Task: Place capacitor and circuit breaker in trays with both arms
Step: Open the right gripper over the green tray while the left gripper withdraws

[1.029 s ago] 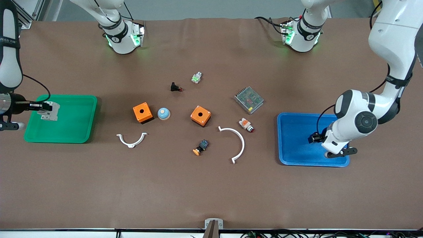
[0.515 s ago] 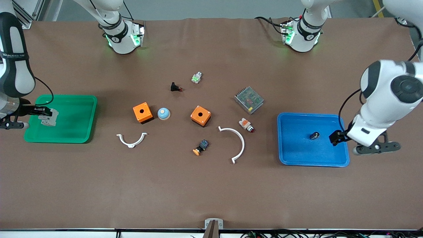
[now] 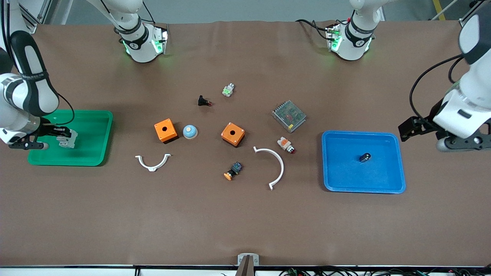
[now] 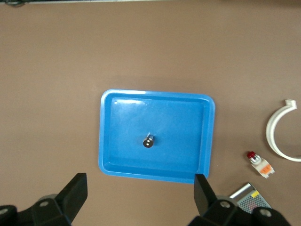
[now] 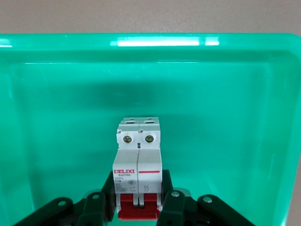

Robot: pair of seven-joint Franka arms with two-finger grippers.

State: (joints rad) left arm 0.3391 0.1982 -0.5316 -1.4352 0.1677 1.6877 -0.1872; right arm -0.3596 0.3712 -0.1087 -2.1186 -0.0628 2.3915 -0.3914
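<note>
The capacitor (image 3: 364, 157), a tiny black cylinder with a silvery end, lies loose in the middle of the blue tray (image 3: 383, 188). It also shows in the left wrist view (image 4: 149, 141) in the blue tray (image 4: 113, 160). My left gripper (image 3: 406, 130) is open and empty, up in the air over the table just past the tray's corner; its jaws (image 4: 139, 195) stand wide apart. My right gripper (image 3: 57, 135) is shut on the white-grey circuit breaker (image 3: 67, 140), low in the green tray (image 3: 92, 159). In the right wrist view the fingers (image 5: 173, 202) clamp the breaker (image 5: 138, 155) at its red lever.
Between the trays lie two orange boxes (image 3: 165, 130) (image 3: 233, 134), a blue dome (image 3: 190, 131), two white curved clips (image 3: 152, 161) (image 3: 274, 165), a metal mesh unit (image 3: 289, 115), an orange-and-white button (image 3: 286, 144), a black push-button (image 3: 204, 101) and other small parts.
My left gripper let go of the capacitor in the blue tray, then rose and drew back off the tray. My right gripper came lower into the green tray with the breaker.
</note>
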